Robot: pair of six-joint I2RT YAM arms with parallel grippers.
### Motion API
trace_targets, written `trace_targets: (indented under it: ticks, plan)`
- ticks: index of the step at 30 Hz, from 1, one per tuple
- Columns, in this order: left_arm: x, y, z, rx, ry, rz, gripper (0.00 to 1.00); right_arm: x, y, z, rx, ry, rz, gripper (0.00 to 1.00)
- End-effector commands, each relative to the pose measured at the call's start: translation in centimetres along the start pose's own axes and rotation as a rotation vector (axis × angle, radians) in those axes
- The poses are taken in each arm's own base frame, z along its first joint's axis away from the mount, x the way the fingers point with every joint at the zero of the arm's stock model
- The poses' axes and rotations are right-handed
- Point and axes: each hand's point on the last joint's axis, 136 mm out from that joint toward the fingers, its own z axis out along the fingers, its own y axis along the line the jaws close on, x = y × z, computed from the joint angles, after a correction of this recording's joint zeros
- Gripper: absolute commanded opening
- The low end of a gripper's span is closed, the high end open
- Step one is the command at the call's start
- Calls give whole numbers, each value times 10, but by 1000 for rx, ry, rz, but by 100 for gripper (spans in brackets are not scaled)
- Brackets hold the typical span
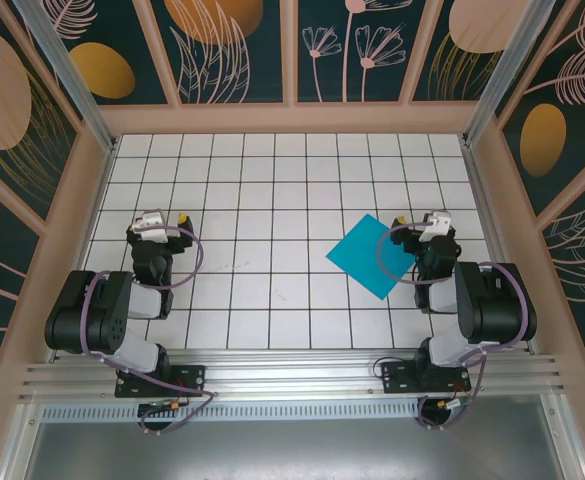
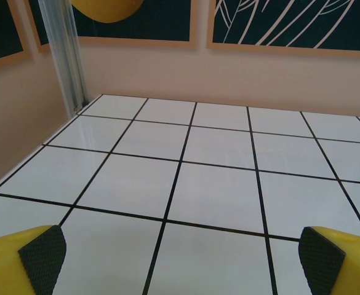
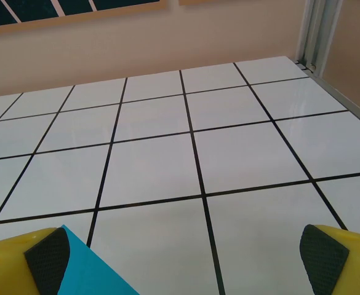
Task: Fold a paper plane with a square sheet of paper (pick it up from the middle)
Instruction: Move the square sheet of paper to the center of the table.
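Note:
The square sheet of paper (image 1: 370,255) is teal-blue and lies flat and unfolded on the white tiled table (image 1: 272,180), turned like a diamond, right of centre. My right gripper (image 1: 420,219) hangs open just right of the sheet's right corner, over its edge. In the right wrist view the sheet's corner (image 3: 84,273) shows beside the left pad (image 3: 47,258), and the open gripper (image 3: 186,255) holds nothing between its yellow fingers. My left gripper (image 1: 167,216) stands open at the left side of the table, far from the sheet, with nothing between its fingertips (image 2: 42,252).
Wooden-framed walls with plant patterns (image 1: 292,50) close the table at the back and both sides. Aluminium posts (image 1: 62,70) stand in the back corners. Both arm bases sit on the rail (image 1: 292,375) at the near edge.

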Motion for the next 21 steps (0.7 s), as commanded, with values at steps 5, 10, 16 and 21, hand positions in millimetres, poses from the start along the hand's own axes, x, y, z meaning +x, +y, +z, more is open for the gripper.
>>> trace_targets:
  ticks: [5,10,16,21]
  plan:
    - [-11,-2,3,13,-34,6,99,-17,2,3,-18,-57,6,99]
    - [-11,-2,3,13,-33,7,99,-16,3,4,-23,-53,7,99]
    - [-14,-2,-1,20,-48,7,99,-17,4,4,-26,-54,-1,99]
    - [-32,5,-15,-13,-90,-21,99,-30,8,8,-11,-1,0,99]
